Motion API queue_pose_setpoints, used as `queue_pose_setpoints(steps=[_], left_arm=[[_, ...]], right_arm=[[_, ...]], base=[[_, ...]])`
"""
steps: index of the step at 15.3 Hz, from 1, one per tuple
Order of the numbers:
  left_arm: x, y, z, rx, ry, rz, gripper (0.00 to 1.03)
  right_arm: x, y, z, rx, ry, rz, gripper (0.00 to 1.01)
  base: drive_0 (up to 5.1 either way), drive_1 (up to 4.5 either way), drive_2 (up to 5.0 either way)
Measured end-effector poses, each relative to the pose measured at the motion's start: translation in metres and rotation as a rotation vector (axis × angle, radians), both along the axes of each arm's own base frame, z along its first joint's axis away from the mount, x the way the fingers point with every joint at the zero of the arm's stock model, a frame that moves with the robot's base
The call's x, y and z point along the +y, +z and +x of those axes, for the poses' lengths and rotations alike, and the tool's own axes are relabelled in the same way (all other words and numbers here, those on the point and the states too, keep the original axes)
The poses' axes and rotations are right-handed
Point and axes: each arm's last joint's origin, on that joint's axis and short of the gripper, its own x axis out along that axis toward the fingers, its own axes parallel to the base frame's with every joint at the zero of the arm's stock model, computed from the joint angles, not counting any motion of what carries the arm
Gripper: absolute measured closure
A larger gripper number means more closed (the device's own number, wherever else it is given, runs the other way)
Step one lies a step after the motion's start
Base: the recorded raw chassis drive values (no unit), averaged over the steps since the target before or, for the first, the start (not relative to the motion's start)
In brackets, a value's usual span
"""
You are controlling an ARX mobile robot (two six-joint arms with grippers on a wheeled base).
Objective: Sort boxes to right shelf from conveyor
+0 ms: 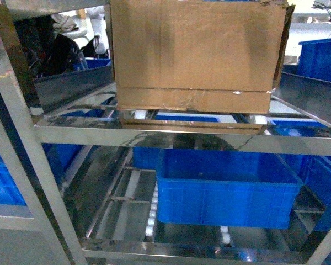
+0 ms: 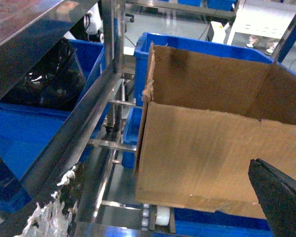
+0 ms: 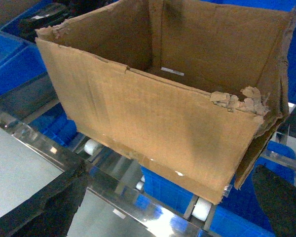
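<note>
No legible text, brand, number or sign in any view. Cardboard box (image 1: 196, 52): plain brown faces, clear tape along the bottom edge, no print. Inside the box, right wrist view, a small white label (image 3: 172, 72) on the far wall; too small and blurred to read. Blue crate (image 1: 226, 190) on the lower tier: no marking visible. Steel rack (image 1: 154, 135): bare metal, no tags.
</note>
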Motion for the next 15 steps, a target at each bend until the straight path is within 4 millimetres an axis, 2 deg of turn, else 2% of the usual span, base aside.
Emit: queue_pose_setpoints(steps=[3,4,6,10,11,12,13,14,15], left_arm=[[0.006,-0.009,-0.015,-0.003,-0.003,0.011,0.05],[0.012,-0.013,-0.024,-0.005,-0.005,0.015,0.05],[0.022,-0.028,-0.040,0.019,-0.022,0.028,0.05],[0.027,-0.031,-0.048,0.035,-0.043,0.015,0.05],[0.027,-0.029,-0.048,0.012,-0.042,0.016,0.06],[0.033,-0.034,-0.051,-0.143,-0.057,0.018,0.17],[0.051,-0.051,-0.070,-0.214,-0.050,0.065,0.30],[0.065,-0.062,-0.084,-0.269,-0.039,0.086,0.42],[0.077,-0.073,-0.098,-0.295,-0.031,0.102,0.56]], right_arm=[[-0.004,-0.003,-0.013,-0.021,0.028,0.019,0.03],[-0.005,-0.004,-0.024,-0.028,0.055,0.032,0.03],[-0.007,-0.011,-0.056,-0.018,0.132,0.017,0.03],[-0.015,-0.012,-0.057,0.024,0.106,0.010,0.03],[-0.009,-0.013,-0.055,-0.154,-0.027,-0.027,0.10],[-0.012,-0.023,-0.071,-0.305,-0.247,-0.050,0.23],[-0.020,-0.040,-0.093,-0.401,-0.416,-0.056,0.36],[-0.032,-0.053,-0.109,-0.463,-0.522,-0.047,0.49],[-0.037,-0.070,-0.125,-0.478,-0.546,-0.040,0.61]], base=[[0.0,0.00,0.0],[0.0,0.00,0.0],[0.0,0.00,0.0],[0.0,0.00,0.0],[0.0,0.00,0.0],[0.0,0.00,0.0],[0.0,0.00,0.0],[0.0,0.00,0.0],[0.0,0.00,0.0]])
